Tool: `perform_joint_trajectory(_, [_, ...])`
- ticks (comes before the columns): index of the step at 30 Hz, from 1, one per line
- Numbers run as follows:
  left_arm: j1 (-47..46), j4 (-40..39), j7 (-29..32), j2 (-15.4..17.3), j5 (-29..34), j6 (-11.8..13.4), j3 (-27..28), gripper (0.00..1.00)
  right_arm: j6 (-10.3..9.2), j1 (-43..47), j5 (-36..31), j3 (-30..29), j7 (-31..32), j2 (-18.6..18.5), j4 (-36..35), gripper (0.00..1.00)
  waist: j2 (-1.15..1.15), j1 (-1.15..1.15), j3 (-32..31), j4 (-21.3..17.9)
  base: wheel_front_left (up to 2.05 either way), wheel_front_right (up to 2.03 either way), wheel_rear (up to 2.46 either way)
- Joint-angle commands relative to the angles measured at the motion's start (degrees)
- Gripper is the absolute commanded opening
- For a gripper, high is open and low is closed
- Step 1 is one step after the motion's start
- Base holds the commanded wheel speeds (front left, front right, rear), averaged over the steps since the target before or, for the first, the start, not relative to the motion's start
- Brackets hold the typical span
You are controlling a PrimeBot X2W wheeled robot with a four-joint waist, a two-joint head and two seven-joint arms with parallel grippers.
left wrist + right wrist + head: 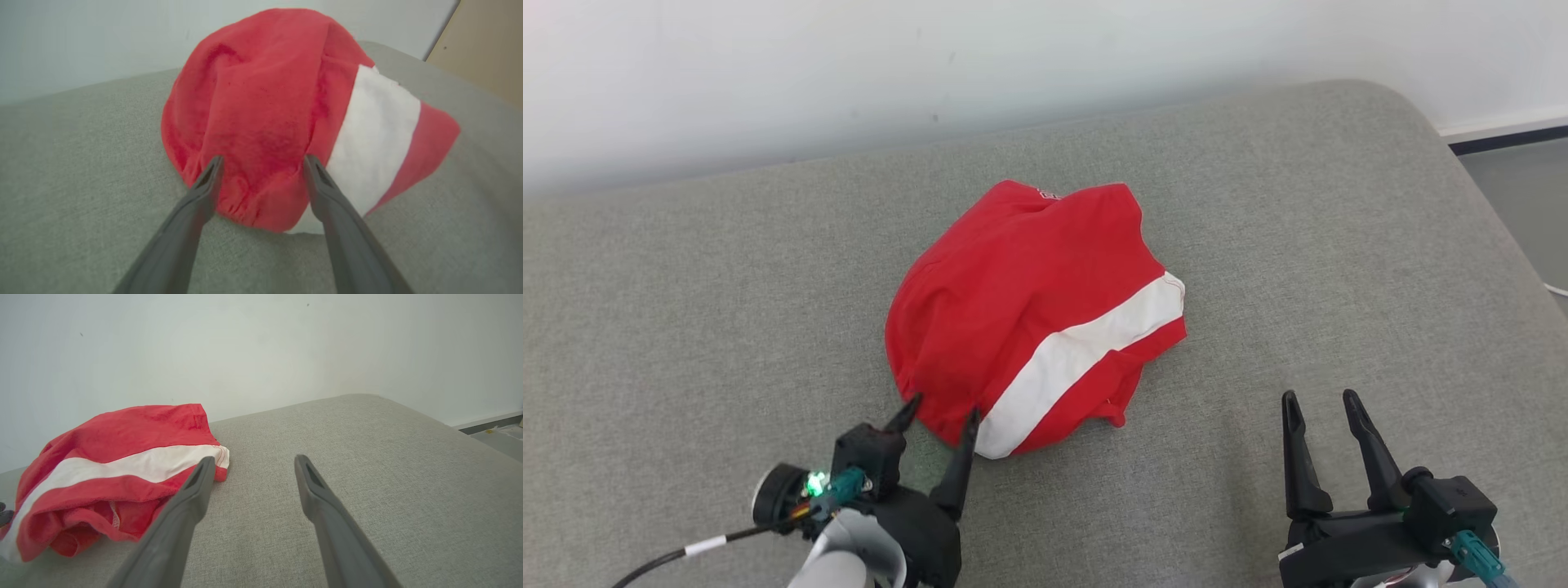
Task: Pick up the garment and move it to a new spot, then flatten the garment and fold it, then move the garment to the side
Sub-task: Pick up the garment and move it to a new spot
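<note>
The red garment (1013, 302) lies in a crumpled, rounded heap near the middle of the grey padded surface (686, 286), with bare fabric all round it. A broad white stripe (1078, 351) crosses its near side, running from the 6 o'clock edge of the heap up to its 3 o'clock edge. Its 12 o'clock edge is folded over and shows a scrap of white lettering, too small to read.

The left hand (943, 407) sits at the 7 o'clock edge of the garment. It is released, with its two dark fingers spread wide. In the left wrist view the fingertips rest against the gathered red hem, one on either side of a bulge of cloth, and nothing is pinched between them. A small green light (815, 482) glows on the wrist, and a black cable (686, 551) trails off toward 8 o'clock.

The right hand (1320, 395) hovers at about 4 o'clock from the garment, well apart from it. Its fingers point toward 12 o'clock, and it is likewise released, with only grey upholstery between the fingers. In the right wrist view the garment lies off at 9 o'clock.

A pale wall (849, 65) rises behind the surface at 12 o'clock, and a strip of floor (1519, 196) shows at 2 o'clock.
</note>
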Motion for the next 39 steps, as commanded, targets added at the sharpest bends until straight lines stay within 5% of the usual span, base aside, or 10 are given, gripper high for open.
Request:
perform_joint_trajectory(1, [1.4, -0.6, 0.5, 0.1, -0.7, 0.0, -0.3, 1.0, 0.2, -0.1, 0.2, 0.1, -0.1, 0.0, 0.0, 1.0, 0.0, 0.0, 0.5, -0.1, 0.0, 0.0, 0.0])
perform_joint_trajectory(5, [1.8, 0.4, 1.6, 0.2, -0.6, 0.5, -0.9, 1.0, 0.2, -0.8, 0.0, 0.8, -0.1, 0.0, 0.1, 1.0, 0.0, 0.0, 0.8, -0.8, 0.0, 0.0, 0.0])
perform_joint_trajectory(6, [1.6, 0.7, 1.6, 0.0, -0.7, 0.6, -0.9, 0.65, 0.2, -0.8, -0.2, 0.9, -0.1, 0.0, 0.2, 1.0, 0.0, 0.0, 0.8, -1.0, 0.0, 0.0, 0.0])
perform_joint_trajectory(7, [1.6, 0.7, 1.6, 0.0, -0.7, 0.6, -0.9, 0.65, 0.2, -0.8, -0.2, 0.9, -0.1, 0.0, 0.2, 1.0, 0.0, 0.0, 0.8, -1.0, 0.0, 0.0, 0.0])
perform_joint_trajectory(8, [1.4, 0.9, 1.7, 0.0, -0.7, 0.6, -0.9, 0.0, 0.2, -0.8, -0.4, 1.0, -0.1, 0.0, 0.2, 1.0, 0.0, 0.0, 0.7, -1.2, 0.0, 0.0, 0.0])
perform_joint_trajectory(16, [0.5, 2.5, 0.6, -0.1, -1.0, -0.1, -1.4, 0.0, 0.2, 0.4, -0.7, -0.5, -0.1, 0.0, 0.4, 1.0, 0.0, 0.0, -1.2, -0.6, 0.0, 0.0, 0.0])
perform_joint_trajectory(22, [-2.5, -3.6, -1.0, 0.4, 0.2, 0.0, -1.8, 0.0, 0.2, 1.5, 0.1, -0.5, -0.1, 0.0, 0.2, 1.0, 0.0, 0.0, -2.9, 1.7, 0.0, 0.0, 0.0])
perform_joint_trajectory(30, [-15.4, -15.3, 5.1, 3.0, 2.4, -2.4, -3.1, 0.0, 0.2, 1.2, 1.3, 0.3, -0.1, 0.0, 1.0, 1.0, 0.0, 0.0, -4.7, 2.7, 0.0, 0.0, 0.0])
perform_joint_trajectory(39, [-30.5, -17.1, 8.9, 3.0, 1.7, -3.8, -3.0, 0.0, 0.2, 2.1, 2.5, 0.6, -0.1, 0.0, 1.4, 1.0, 0.0, 0.0, -5.5, -0.4, 0.0, 0.0, 0.0])
